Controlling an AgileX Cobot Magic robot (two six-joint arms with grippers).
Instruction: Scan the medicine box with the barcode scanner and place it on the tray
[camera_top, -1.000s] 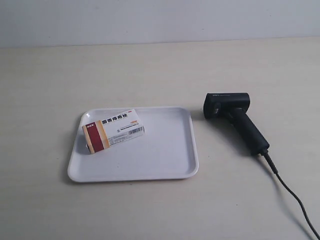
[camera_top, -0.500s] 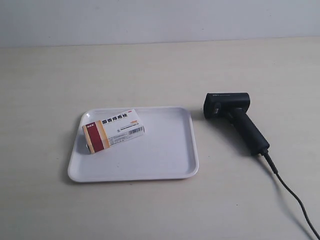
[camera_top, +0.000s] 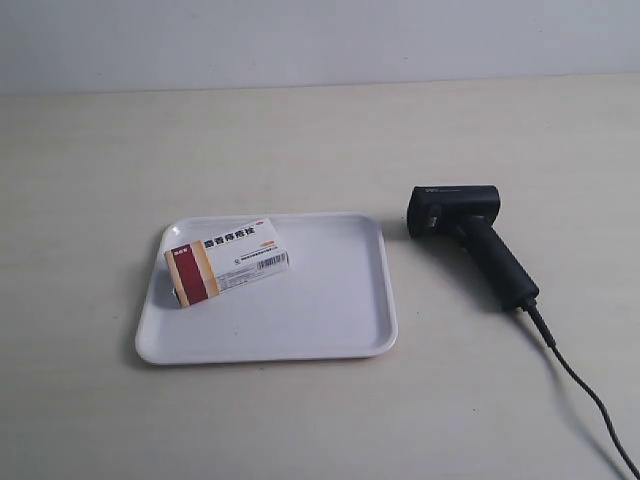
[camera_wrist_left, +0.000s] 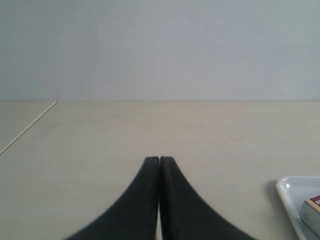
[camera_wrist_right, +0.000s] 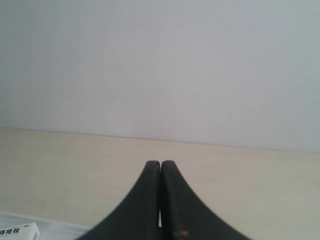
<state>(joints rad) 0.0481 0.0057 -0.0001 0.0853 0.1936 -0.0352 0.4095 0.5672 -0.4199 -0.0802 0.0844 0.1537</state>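
Nothing has shifted since the earlier frames: the medicine box (camera_top: 227, 261) lies flat in the far left part of the tray (camera_top: 330, 330), its long axis running left to right and slightly tilted, the dark red and orange band at the left end. Right of the tray, apart from it, the barcode scanner (camera_top: 470, 240) lies on the table (camera_top: 300, 140), head toward the tray and far side, handle angling near and right, its cable (camera_top: 585, 395) trailing off. Both the left gripper (camera_wrist_left: 159, 161) and the right gripper (camera_wrist_right: 160, 164) have their fingers pressed together, holding nothing.
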